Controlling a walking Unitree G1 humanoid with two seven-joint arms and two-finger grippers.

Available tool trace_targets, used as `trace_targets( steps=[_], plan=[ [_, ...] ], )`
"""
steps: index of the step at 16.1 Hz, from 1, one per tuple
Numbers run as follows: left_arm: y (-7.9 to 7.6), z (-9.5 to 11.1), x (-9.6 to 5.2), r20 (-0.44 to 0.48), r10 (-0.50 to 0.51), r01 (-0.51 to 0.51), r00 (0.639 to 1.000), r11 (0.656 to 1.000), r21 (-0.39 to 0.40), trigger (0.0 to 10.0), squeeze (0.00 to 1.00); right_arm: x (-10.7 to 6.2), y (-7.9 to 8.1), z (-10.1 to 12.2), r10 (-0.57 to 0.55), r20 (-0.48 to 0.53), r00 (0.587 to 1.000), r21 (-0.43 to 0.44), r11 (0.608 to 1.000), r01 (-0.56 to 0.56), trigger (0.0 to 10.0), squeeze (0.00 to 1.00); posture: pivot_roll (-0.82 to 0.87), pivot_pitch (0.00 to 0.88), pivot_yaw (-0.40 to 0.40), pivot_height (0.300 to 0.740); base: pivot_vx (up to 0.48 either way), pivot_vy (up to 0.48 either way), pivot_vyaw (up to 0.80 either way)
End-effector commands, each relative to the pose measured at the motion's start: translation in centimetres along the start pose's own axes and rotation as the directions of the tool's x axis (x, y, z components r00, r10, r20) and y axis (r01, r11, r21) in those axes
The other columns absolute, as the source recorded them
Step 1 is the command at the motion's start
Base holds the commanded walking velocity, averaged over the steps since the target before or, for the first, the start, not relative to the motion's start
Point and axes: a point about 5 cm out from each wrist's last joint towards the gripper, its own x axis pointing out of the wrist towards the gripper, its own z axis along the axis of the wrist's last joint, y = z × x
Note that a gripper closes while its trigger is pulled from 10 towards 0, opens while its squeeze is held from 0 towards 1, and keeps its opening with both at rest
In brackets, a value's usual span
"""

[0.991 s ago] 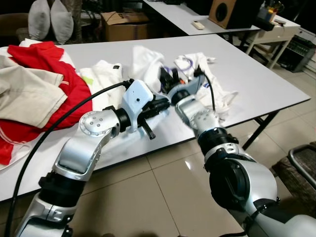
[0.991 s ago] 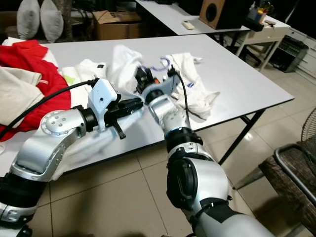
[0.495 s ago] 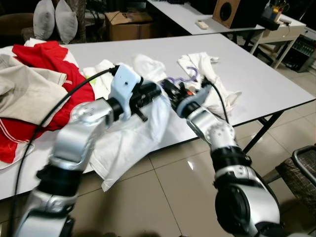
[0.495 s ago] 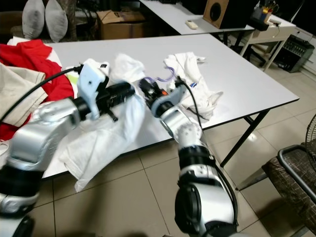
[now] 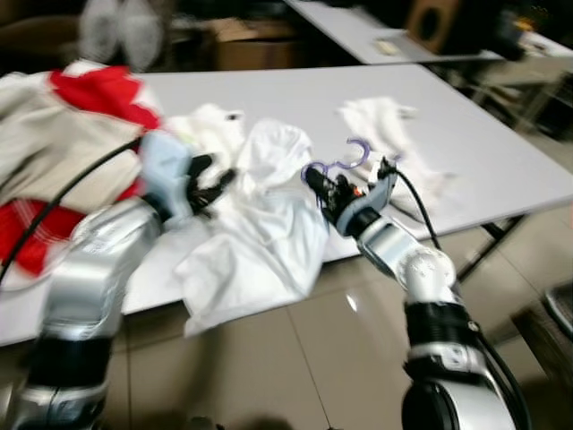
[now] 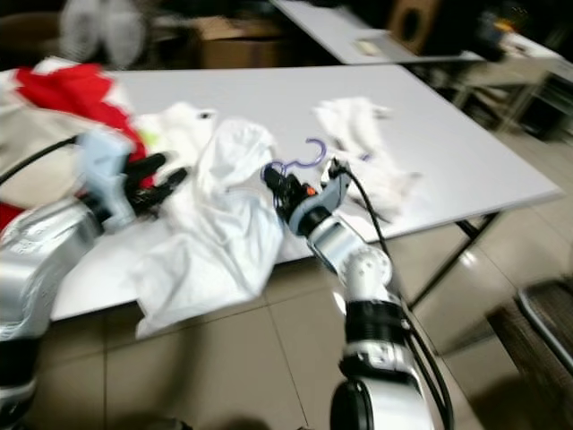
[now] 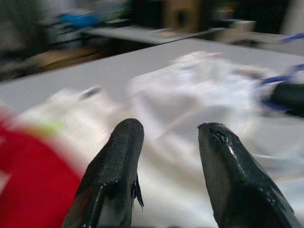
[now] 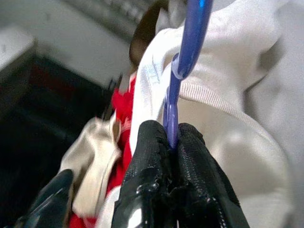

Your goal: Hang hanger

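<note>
A purple-blue hanger [image 5: 345, 159] carries a white shirt [image 5: 269, 215] that drapes over the front edge of the white table [image 5: 269, 90]. My right gripper [image 5: 315, 182] is shut on the hanger's neck, seen close up in the right wrist view, where the fingertips [image 8: 154, 142] pinch the hanger [image 8: 190, 47] against the shirt collar [image 8: 223, 109]. To the left of the shirt, my left gripper [image 5: 213, 177] is open with nothing between its fingers [image 7: 118, 156]. In the left wrist view the white shirt [image 7: 199, 95] lies just beyond them.
A heap of red and beige clothes [image 5: 81, 107] covers the table's left end. Another white garment [image 5: 385, 121] lies to the right of the hanger. A cardboard box [image 5: 255, 45] and a second table [image 5: 358, 27] stand behind. Tiled floor [image 5: 304, 358] is in front.
My left gripper has drawn back to the left, away from the shirt and hanger. The right gripper still holds the hanger. The views have shifted and are blurred.
</note>
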Motion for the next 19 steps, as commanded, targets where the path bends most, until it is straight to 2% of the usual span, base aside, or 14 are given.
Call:
trace_targets(
  steps=[1,2,4,5,9,11,14,18,19],
  plan=[
    [0.0,-0.1,-0.7,0.022,0.038,-0.037,0.999,0.999,-0.038,10.0,0.00,-1.2,0.6,0.7,0.025,-0.014,1.000,-0.063,0.998,-0.025,10.0,0.00,-0.05,0.000,-0.107,0.740,0.000,0.000,0.80],
    [0.0,-1.1,-1.4,-0.002,0.067,-0.067,0.998,0.995,-0.071,10.0,0.00,-2.5,0.4,1.0,0.027,-0.024,0.999,-0.118,0.993,-0.030,10.0,0.00,-0.06,0.000,-0.108,0.740,0.000,0.000,0.80],
    [-0.3,-1.9,-1.6,-0.026,0.078,-0.080,0.997,0.993,-0.090,10.0,0.00,-3.6,0.4,1.1,0.039,-0.036,0.999,-0.146,0.988,-0.044,10.0,0.00,-0.06,0.000,-0.110,0.740,0.000,0.000,0.80],
    [-1.1,-2.7,-1.8,-0.043,0.064,-0.068,0.997,0.993,-0.092,10.0,0.00,-4.9,0.3,1.0,0.036,-0.073,0.997,-0.174,0.984,-0.048,10.0,0.00,-0.07,0.000,-0.112,0.740,0.000,0.000,0.80],
    [-2.5,-4.3,-1.7,-0.086,0.058,-0.063,0.995,0.997,-0.053,10.0,0.00,-7.8,-1.0,-1.0,-0.012,-0.204,0.979,-0.252,0.967,-0.041,10.0,0.00,-0.07,0.000,-0.124,0.740,0.000,0.000,0.80],
    [-3.2,-4.3,-1.9,-0.057,0.020,-0.023,0.998,0.999,-0.046,10.0,0.00,-8.7,-0.8,-1.3,0.001,-0.230,0.973,-0.251,0.966,-0.060,10.0,0.00,-0.07,0.000,-0.126,0.740,0.000,0.000,0.80],
    [-3.5,-4.5,-2.1,-0.038,0.060,-0.061,0.997,0.997,-0.050,10.0,0.00,-9.8,0.1,-1.7,0.064,-0.246,0.967,-0.258,0.958,-0.128,10.0,0.00,-0.07,0.000,-0.127,0.740,0.000,0.000,0.80],
    [-4.5,-4.8,-2.7,-0.039,0.045,-0.047,0.998,0.998,-0.048,10.0,0.00,-10.8,0.6,-3.0,0.084,-0.260,0.962,-0.239,0.960,-0.148,10.0,0.00,-0.07,0.000,-0.100,0.740,0.000,0.000,0.80],
    [-5.0,-5.3,-3.1,-0.056,0.020,-0.022,0.998,0.998,-0.051,10.0,0.00,-11.6,0.4,-3.8,0.076,-0.287,0.955,-0.245,0.958,-0.150,10.0,0.00,-0.08,0.000,-0.089,0.740,0.000,0.000,0.80]
  ],
)
